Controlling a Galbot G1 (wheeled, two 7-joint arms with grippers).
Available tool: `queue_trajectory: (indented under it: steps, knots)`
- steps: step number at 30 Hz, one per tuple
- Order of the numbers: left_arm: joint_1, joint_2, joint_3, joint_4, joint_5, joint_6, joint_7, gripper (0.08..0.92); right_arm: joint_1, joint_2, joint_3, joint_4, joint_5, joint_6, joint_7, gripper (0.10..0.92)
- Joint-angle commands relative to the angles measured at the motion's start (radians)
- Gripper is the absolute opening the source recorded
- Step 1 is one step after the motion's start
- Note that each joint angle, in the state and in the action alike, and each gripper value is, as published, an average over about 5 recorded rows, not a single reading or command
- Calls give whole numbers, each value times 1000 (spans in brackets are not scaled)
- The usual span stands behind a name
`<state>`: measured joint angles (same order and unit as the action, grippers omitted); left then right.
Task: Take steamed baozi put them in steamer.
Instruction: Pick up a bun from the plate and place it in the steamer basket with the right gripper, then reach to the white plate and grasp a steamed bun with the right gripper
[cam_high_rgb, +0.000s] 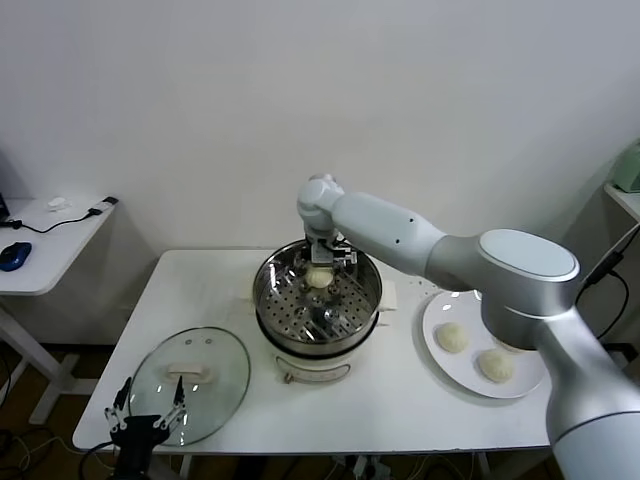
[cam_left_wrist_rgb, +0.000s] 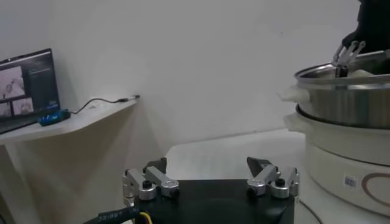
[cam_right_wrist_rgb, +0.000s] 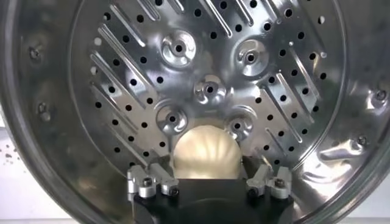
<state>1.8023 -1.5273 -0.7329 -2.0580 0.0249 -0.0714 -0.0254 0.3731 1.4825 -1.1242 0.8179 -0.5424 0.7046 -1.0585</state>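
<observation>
Left gripper (cam_high_rgb: 148, 413) parked wide open at tabletop's front left corner, by glass lid (cam_high_rgb: 190, 383). Three buns (cam_high_rgb: 452, 337) on plate (cam_high_rgb: 438, 357) at right edge. Farther back, right gripper (cam_high_rgb: 320, 266) spread wide inside steamer (cam_high_rgb: 317, 303), one bun (cam_right_wrist_rgb: 205, 154) between fingers on perforated tray.

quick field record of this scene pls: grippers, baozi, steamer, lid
right gripper: inside the steamer, jaws open either side of a baozi
baozi in steamer: one, on the perforated tray near the far wall
steamer: table centre, uncovered
baozi on plate: three
plate: to the steamer's right
glass lid: flat on the table, front left
left gripper: parked at the lid's edge, jaws open
</observation>
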Motion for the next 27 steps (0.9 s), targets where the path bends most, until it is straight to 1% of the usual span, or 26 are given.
queue_trajectory:
  steps: [1,4,5,7,9,11,14,16,18,21,23,25,27]
  knots:
    - [1,-5,4,0,1,-1,-1,823,91,-60,-2,79,135,-20,-39,822]
    - [-1,-10,9,-2,1,-2,-1,823,180,-126,-24,147,246,-53,-63,823]
    - [-2,-11,9,-4,2,-1,-1,823,220,-157,-41,167,304,-76,-71,823]
    - [-1,-10,9,-12,2,0,0,823,308,-219,-106,200,469,-148,-83,823]
    - [1,-9,7,-24,2,4,1,823,393,-287,-201,228,651,-251,-76,823]
    - [2,-7,4,-36,1,7,2,823,461,-362,-307,264,813,-375,-37,823]
    - [4,-3,1,-46,-2,10,2,823,523,-484,-425,358,982,-641,27,823]
    - [5,-1,-1,-48,-6,11,2,823,525,-563,-452,410,1038,-813,52,823]
    - [6,2,-3,-47,-8,11,2,823,502,-643,-458,440,1073,-924,78,823]
    - [9,9,-3,-45,-9,11,3,823,460,-748,-477,478,1122,-1015,108,823]
    - [11,11,-3,-46,-8,11,5,823,418,-803,-473,497,1135,-1055,85,823]
    - [12,12,-3,-46,-7,11,8,823,353,-846,-450,505,1127,-1079,54,823]
    - [13,11,-3,-47,-7,11,12,823,256,-874,-399,495,1087,-1081,30,823]
